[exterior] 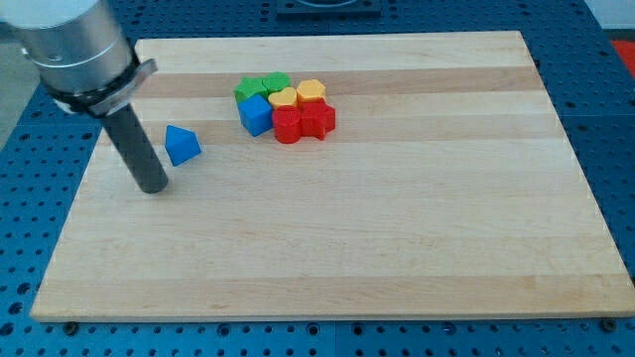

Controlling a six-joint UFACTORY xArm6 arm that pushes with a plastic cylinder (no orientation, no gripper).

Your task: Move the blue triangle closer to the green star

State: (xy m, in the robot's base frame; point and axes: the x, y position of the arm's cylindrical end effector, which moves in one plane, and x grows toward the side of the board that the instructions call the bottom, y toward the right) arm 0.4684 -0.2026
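- The board (pixel 327 238) is pale wood, planks glued side by side, with a smooth matt finish and faint grain streaks running lengthwise.
- The blue triangle (pixel 182 145) looks like solid plastic, slightly satin, with a soft sheen on its top faces.
- Same deal for the green star (pixel 275 82) and the rest of the cluster: smooth, bright molded plastic (no texture I can make out).
- My tip (pixel 152 187) ends a dark rod with a dull matt look, rubber or plastic, can't tell which.
- The collar (pixel 84 55) above it is brushed grey metal with a muted shine.
- The blue table (pixel 595 40) underneath is painted perforated sheet, semi-gloss.
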